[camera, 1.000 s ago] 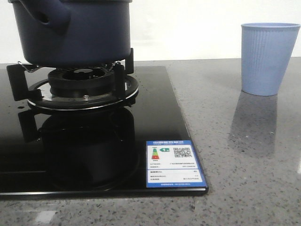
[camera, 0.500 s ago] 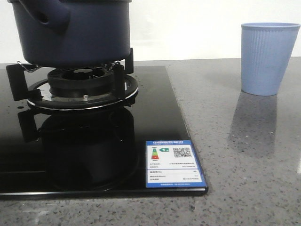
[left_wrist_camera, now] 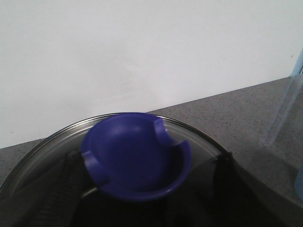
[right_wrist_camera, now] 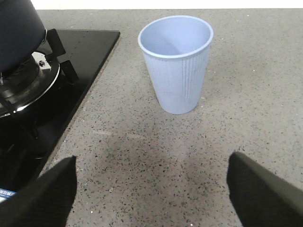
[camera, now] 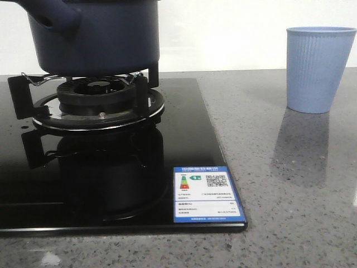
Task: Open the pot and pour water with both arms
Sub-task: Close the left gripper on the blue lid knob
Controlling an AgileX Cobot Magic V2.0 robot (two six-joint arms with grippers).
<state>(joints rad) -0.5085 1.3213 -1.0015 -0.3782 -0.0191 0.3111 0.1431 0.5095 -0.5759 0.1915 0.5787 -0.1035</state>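
The dark navy pot stands on the burner supports at the left of the front view, its tubular handle toward the left; its side also shows in the right wrist view. In the left wrist view a glass lid with a blue bowl-shaped knob fills the lower part. My left gripper is open, with its fingers on either side of the knob. My right gripper is open and empty over the bare counter, short of the light blue ribbed cup.
The black glass stove top with its burner ring and a blue energy label takes up the left. The cup stands on the grey speckled counter at the right. A white wall is behind.
The pot has shifted a little to the right and slightly up on the burner. The cup and stove have not moved.
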